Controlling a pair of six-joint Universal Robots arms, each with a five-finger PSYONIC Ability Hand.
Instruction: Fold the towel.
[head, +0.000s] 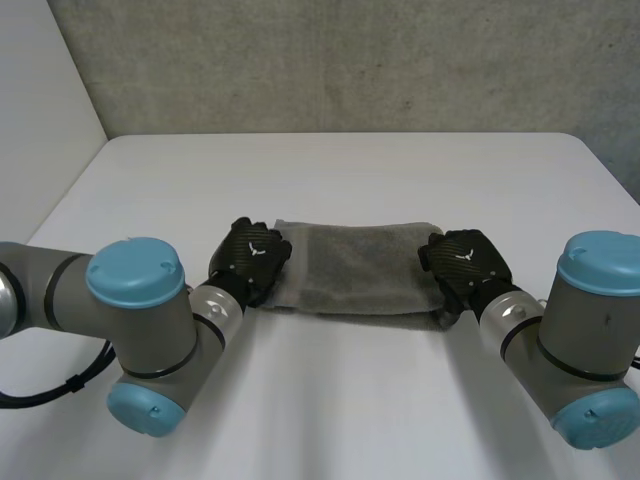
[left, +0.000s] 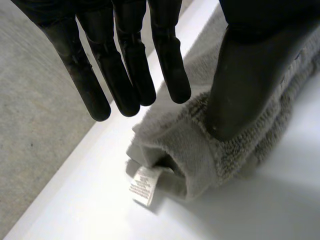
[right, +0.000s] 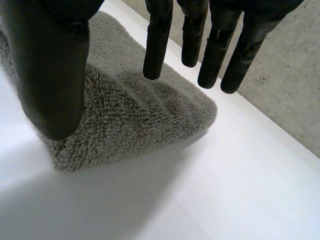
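Note:
A grey towel (head: 355, 265) lies folded into a long band across the middle of the white table (head: 340, 170). My left hand (head: 250, 258) sits at its left end and my right hand (head: 465, 262) at its right end. In the left wrist view my left hand (left: 127, 65) holds its fingers straight above the towel's (left: 175, 150) bunched end while the thumb (left: 245, 85) rests on the pile. In the right wrist view my right hand (right: 50, 65) has its thumb at the towel's (right: 130, 115) near edge and straight fingers (right: 157, 45) spread just above the corner. Neither hand grips the cloth.
A white care label (left: 142, 185) sticks out from under the towel's left end. A grey textured wall (head: 350, 60) runs behind the table's far edge. Bare tabletop lies in front of and behind the towel.

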